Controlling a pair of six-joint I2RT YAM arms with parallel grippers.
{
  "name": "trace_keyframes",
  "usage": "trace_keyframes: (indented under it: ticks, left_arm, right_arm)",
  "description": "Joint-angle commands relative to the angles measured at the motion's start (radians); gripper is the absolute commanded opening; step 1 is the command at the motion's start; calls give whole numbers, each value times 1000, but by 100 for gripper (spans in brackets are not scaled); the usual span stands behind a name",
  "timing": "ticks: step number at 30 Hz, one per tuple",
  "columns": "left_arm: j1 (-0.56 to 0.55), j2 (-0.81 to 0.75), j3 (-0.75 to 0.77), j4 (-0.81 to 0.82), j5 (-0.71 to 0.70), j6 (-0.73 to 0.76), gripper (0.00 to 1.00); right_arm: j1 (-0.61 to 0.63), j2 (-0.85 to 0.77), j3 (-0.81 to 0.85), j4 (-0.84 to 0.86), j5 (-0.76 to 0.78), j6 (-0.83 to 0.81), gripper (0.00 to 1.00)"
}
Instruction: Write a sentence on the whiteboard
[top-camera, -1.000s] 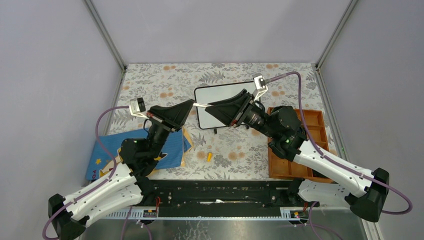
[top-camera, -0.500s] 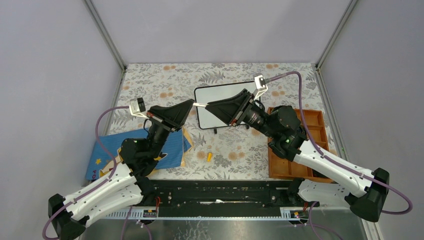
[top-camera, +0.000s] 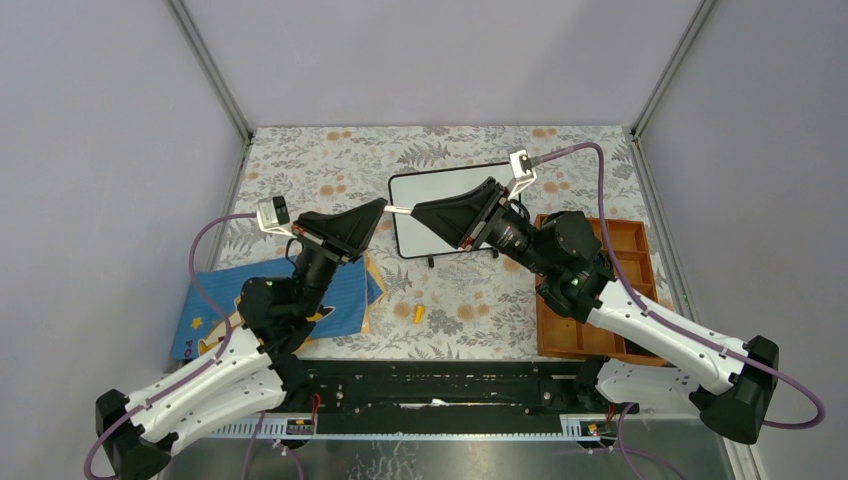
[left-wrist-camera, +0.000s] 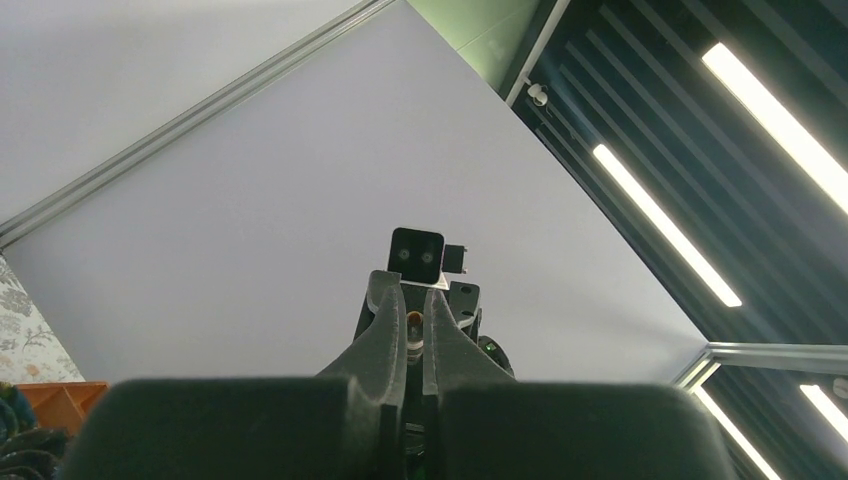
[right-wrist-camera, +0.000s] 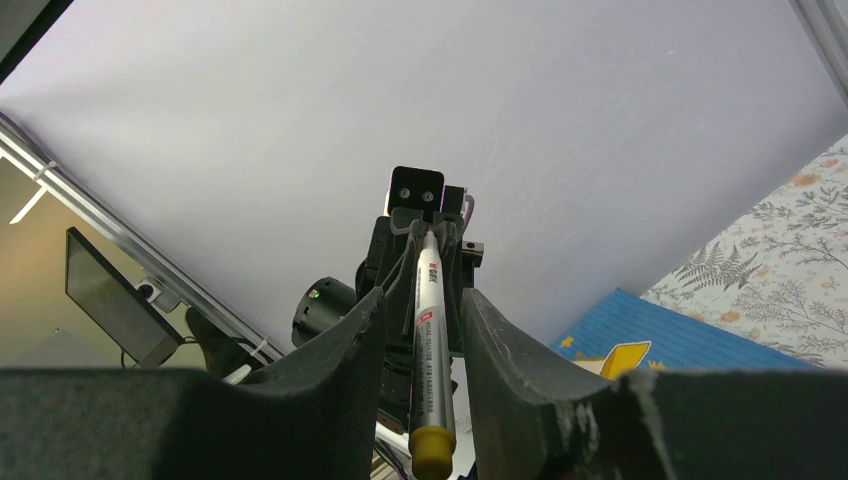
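listing what stands on and over a floral-covered counter (top-camera: 330, 165), as seen from above and from both wrists.

item 1: whiteboard (top-camera: 435, 185). white, thin black frame, rounded corners. lies on the counter just past its middle, turned slightly askew, with small black feet showing along its near edge. the right arm's black body hides much of its near and right part; the part that shows is plain white.

item 2: marker (top-camera: 400, 209). pale barrel, held level in the air over the whiteboard's left edge, bridging the gap between the two arms. from the right wrist it runs straight away from the lens, yellow end nearest (the print on the barrel is too small to read).

item 3: left gripper (top-camera: 383, 207). raised, pointing right. jaws closed to a thin slit on the far end of the marker.

item 4: right gripper (top-camera: 420, 211). raised, pointing left, nose to nose with the left one. jaws part closed, one on each side of the marker's barrel. whether they press on it cannot be told; from its own wrist a sliver of gap seems to show on either side.

item 5: blue cloth (top-camera: 345, 292). printed, a yellow star on it. lies at the near left of the counter, partly under the left arm.

item 6: small yellow piece (top-camera: 418, 313). lies on the counter between cloth and tray, nearer the arms' bases than the whiteboard.

item 7: orange tray (top-camera: 625, 240). compartmented, at the right edge of the counter, just beside the whiteboard, partly under the right arm.
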Motion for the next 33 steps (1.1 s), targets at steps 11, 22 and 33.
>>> trace_keyframes:
  ticks: [11,22,33]
  left_arm:
    - [-4,8,0,-13,-7,1,0]
    - [-4,10,2,-12,-9,3,0]
    - [-4,12,0,-12,-6,3,0]
  right_arm:
    - [-6,-5,37,25,17,-2,34]
    - [-5,-3,40,-2,3,-2,34]
    - [-5,-15,35,-13,11,-10,21]
